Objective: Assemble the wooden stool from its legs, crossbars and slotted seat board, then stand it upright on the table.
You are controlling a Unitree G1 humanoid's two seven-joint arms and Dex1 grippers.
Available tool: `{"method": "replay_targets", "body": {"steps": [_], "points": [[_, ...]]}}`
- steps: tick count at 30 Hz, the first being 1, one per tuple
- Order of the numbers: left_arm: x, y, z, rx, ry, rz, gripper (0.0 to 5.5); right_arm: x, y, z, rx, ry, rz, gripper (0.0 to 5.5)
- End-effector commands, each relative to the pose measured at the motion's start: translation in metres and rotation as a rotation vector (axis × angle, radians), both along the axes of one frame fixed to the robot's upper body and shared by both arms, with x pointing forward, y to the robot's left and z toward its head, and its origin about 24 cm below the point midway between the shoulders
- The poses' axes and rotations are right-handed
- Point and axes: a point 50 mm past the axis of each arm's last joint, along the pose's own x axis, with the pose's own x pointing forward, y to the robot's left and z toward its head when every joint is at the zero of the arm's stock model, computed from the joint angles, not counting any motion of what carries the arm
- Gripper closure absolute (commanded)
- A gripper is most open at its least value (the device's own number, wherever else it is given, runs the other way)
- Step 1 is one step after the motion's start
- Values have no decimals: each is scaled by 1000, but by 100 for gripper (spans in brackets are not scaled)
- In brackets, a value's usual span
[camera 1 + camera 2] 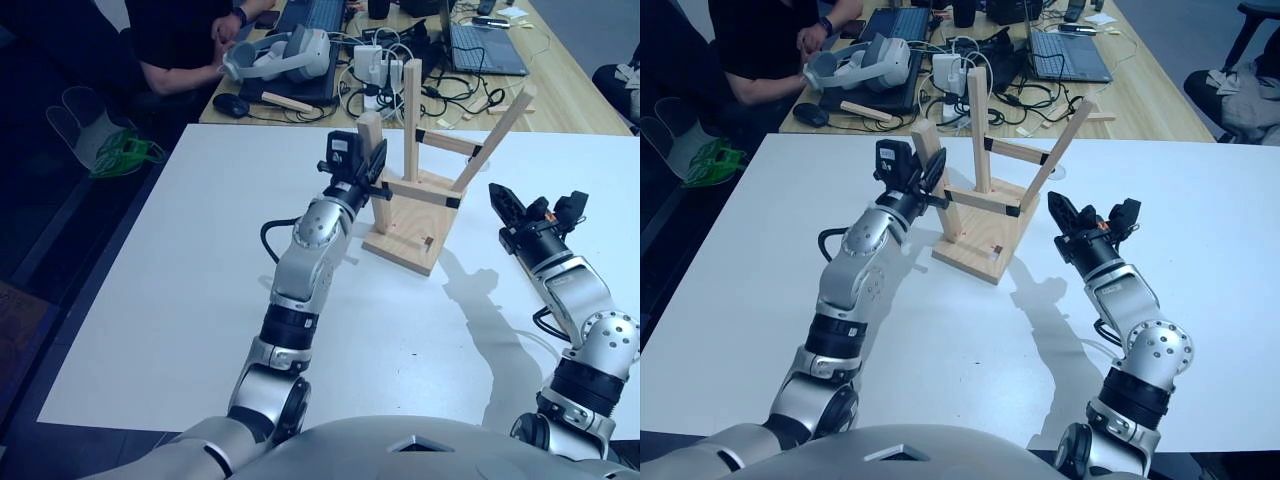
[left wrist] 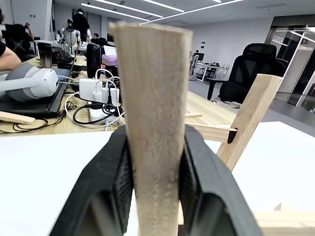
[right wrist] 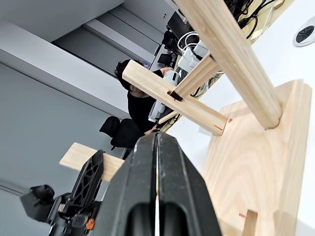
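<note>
The stool stands upside down on the white table (image 1: 180,300), its seat board (image 1: 408,248) flat on the surface and its legs pointing up. Crossbars (image 1: 448,143) link the legs; the right leg (image 1: 497,132) leans outward. My left gripper (image 1: 378,172) is shut on the near-left leg (image 1: 371,135) close to its top end. In the left wrist view that leg (image 2: 155,113) sits squeezed between the black fingers (image 2: 115,191). My right gripper (image 1: 503,200) hovers just right of the stool, shut and holding nothing. Its closed fingers (image 3: 147,196) point level, well above the seat board (image 3: 256,147).
Behind the table is a wooden desk (image 1: 560,90) crowded with laptops, cables, a headset (image 1: 280,55) and a loose wooden stick (image 1: 288,102); a person sits there. A green object (image 1: 120,150) lies beyond the table's left edge. Bare tabletop stretches to the front and left.
</note>
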Motion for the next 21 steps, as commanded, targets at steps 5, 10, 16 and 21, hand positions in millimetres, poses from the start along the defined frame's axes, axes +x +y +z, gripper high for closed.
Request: {"method": "replay_targets", "body": {"steps": [5, 10, 16, 21], "points": [[10, -11, -33, -3, 126, 59, 448, 4, -1, 1, 12, 1, -10, 550], [6, -20, -41, 138, 94, 22, 448, 4, -2, 0, 15, 6, -14, 550], [8, -19, -48, 58, 184, 12, 448, 5, -1, 0, 11, 7, -11, 550], [8, -15, -41, 37, 116, 70, 448, 6, -1, -1, 13, 6, -10, 550]]}}
